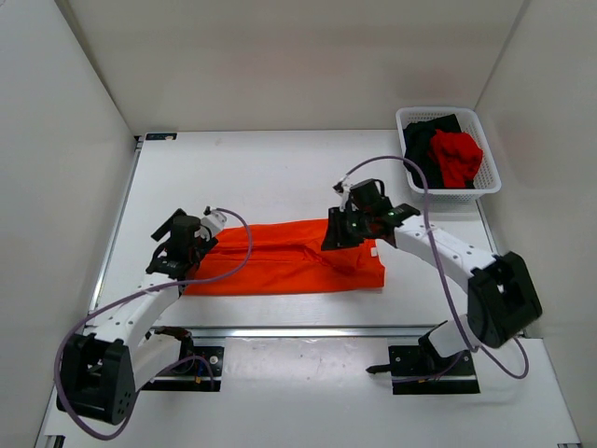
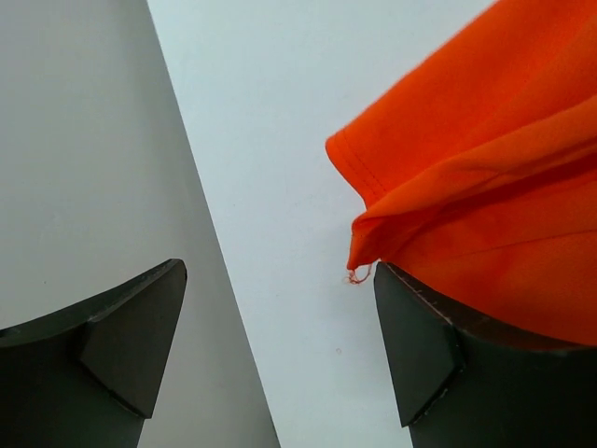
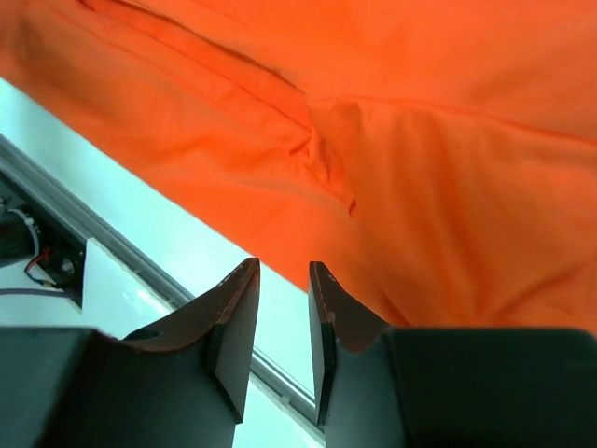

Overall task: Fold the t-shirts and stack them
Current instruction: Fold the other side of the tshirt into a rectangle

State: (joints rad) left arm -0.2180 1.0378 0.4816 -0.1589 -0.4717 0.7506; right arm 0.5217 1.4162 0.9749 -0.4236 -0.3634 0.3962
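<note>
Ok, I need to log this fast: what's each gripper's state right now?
Left gripper: wide open, holding nothing; the orange t-shirt hem lies by one finger.
Right gripper: slightly open, nothing between the jaws.

A: Top camera's perched high behind the arm bases (image 1: 93, 378), looking down over the whole table (image 1: 280, 168).
B: Both wrist cameras sit in close, peering past their own fingers (image 2: 112, 355). The orange t-shirt (image 1: 280, 269) shows in all three: left at its corner, right at its folds.

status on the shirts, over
left gripper wide open, empty. right gripper barely open, empty, over orange t-shirt lying flat on table. black t-shirt, red t-shirt in basket. nothing blocking.
</note>
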